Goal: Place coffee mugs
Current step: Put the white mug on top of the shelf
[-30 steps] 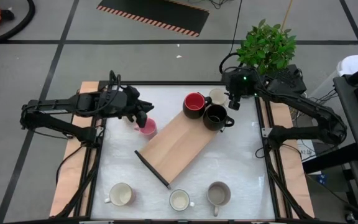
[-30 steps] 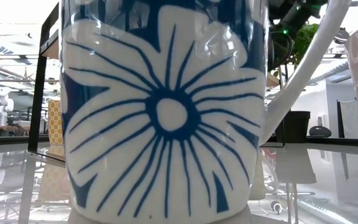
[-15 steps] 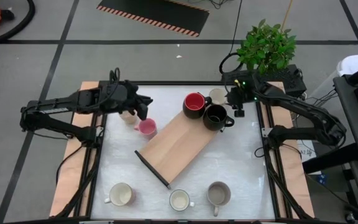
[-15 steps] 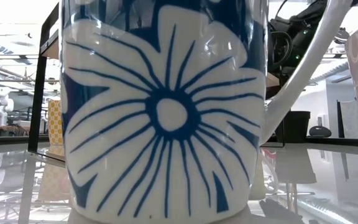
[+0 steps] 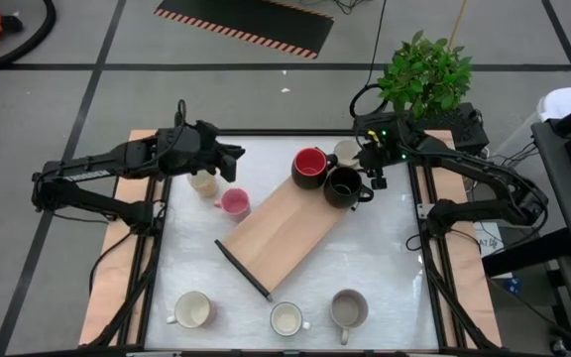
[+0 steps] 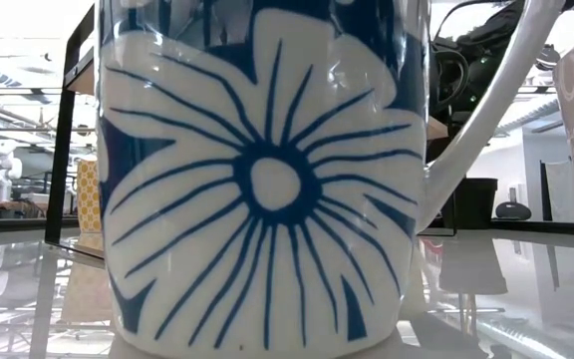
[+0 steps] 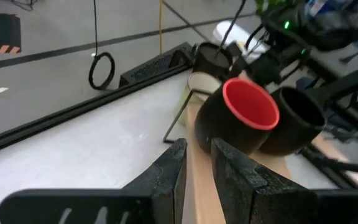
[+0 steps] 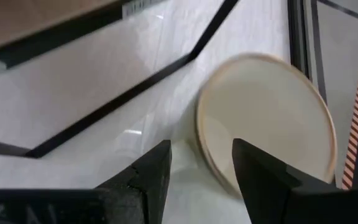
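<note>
On the wooden board (image 5: pixel 285 226) stand a red-lined dark mug (image 5: pixel 310 167) and a black mug (image 5: pixel 343 185). A cream mug (image 5: pixel 346 151) stands on the table beyond them. My right gripper (image 5: pixel 373 171) hangs open just over that cream mug (image 8: pixel 272 118), its fingers (image 8: pixel 157 168) either side of the near rim. My left gripper (image 5: pixel 234 155) hovers narrowly open and empty (image 7: pixel 197 146), raised beyond a cream mug (image 5: pixel 204 182) and a pink mug (image 5: pixel 234 202). Three more mugs (image 5: pixel 285 319) stand along the near edge.
A blue-and-white flowered mug (image 6: pixel 267 179) fills the low view and hides the table behind it. A green plant in a black pot (image 5: pixel 424 74) stands beyond the far right corner. A black frame (image 5: pixel 157 248) runs along the table's sides.
My left gripper has drawn back from over the pink mug toward the far edge, uncovering the cream mug beside it; the pink mug stays put. My right gripper has sunk toward the far cream mug and rolled about its wrist.
</note>
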Robot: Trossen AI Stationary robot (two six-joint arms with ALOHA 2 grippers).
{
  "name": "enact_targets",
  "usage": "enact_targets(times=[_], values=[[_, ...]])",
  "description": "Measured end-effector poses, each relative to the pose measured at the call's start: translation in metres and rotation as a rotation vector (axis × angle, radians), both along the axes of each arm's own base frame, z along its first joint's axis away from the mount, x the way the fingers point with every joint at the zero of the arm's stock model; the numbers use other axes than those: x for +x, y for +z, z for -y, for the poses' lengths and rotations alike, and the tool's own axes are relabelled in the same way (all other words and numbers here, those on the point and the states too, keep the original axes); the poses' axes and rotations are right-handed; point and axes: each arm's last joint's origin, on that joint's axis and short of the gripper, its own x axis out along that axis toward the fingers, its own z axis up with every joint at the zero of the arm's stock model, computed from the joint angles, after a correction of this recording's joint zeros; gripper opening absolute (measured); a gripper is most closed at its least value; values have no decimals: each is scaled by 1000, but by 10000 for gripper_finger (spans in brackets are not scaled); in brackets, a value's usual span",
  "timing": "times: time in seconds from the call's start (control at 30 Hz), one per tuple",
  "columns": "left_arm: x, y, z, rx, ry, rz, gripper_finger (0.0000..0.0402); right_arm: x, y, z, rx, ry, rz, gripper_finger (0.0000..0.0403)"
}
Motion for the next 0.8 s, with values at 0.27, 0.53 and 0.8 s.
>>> enact_targets(times=[0.27, 0.53, 0.8], values=[[3, 2, 0, 2, 1, 31, 78, 2, 1, 3, -27, -22, 10, 146], [8, -2, -1, -17, 5, 16, 78, -4, 6, -1, -67, -45, -28, 119], [18, -8, -2, -18, 5, 1, 78, -7, 8, -4, -82, -29, -35, 130]])
